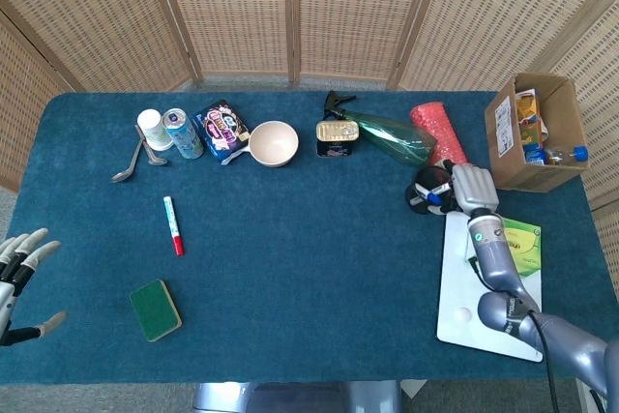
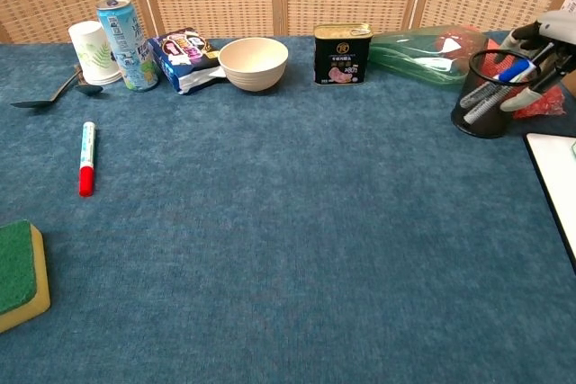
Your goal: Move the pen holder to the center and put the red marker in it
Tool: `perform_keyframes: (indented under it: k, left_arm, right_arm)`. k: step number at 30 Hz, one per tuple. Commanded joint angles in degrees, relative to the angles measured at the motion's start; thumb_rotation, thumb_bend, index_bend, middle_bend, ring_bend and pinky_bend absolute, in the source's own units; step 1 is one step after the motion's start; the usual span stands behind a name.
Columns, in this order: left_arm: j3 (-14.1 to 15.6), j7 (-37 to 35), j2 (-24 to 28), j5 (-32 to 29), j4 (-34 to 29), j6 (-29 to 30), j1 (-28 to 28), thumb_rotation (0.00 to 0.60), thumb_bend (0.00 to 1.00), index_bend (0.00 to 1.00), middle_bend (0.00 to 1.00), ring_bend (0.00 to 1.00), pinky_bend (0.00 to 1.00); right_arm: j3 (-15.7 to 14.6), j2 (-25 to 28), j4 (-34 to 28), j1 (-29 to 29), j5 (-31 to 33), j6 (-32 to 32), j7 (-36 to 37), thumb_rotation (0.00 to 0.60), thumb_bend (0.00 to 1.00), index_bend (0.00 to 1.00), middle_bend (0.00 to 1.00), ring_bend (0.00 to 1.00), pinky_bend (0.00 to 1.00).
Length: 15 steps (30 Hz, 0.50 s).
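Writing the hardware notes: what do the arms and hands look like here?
Right arm: silver-grey rounded links, a small green mark near the wrist, a thin black cable alongside. Right hand: pale grey back, light fingers with dark parts. Left hand: pale fingers, dark parts between; its arm is out of frame.

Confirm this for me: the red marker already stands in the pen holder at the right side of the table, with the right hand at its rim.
Not right. The red marker lies flat on the blue cloth at the left, far from the pen holder; the head view shows it. The holder does sit at the right side, with the right hand at its rim, but the pen in it has a blue cap.
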Motion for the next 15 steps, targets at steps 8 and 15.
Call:
perform_keyframes:
  k: [8, 15]
  left_arm:
    - [0.06, -0.14, 0.02, 0.15, 0.07, 0.07, 0.06, 0.600, 0.12, 0.13, 0.00, 0.00, 0.00]
    - [0.18, -0.07, 0.01, 0.50, 0.00, -0.13, -0.05, 0.600, 0.13, 0.13, 0.00, 0.00, 0.00]
  right_arm:
    - [-1.88, -0.52, -1.07, -2.97, -11.52, 8.53, 7.18, 0.600, 0.04, 0.51, 0.58, 0.48, 0.39]
    - [-3.13, 5.48, -16.01, -3.84, -18.59, 11.98, 7.66, 0.600, 0.03, 0.51, 0.58, 0.48, 0.40]
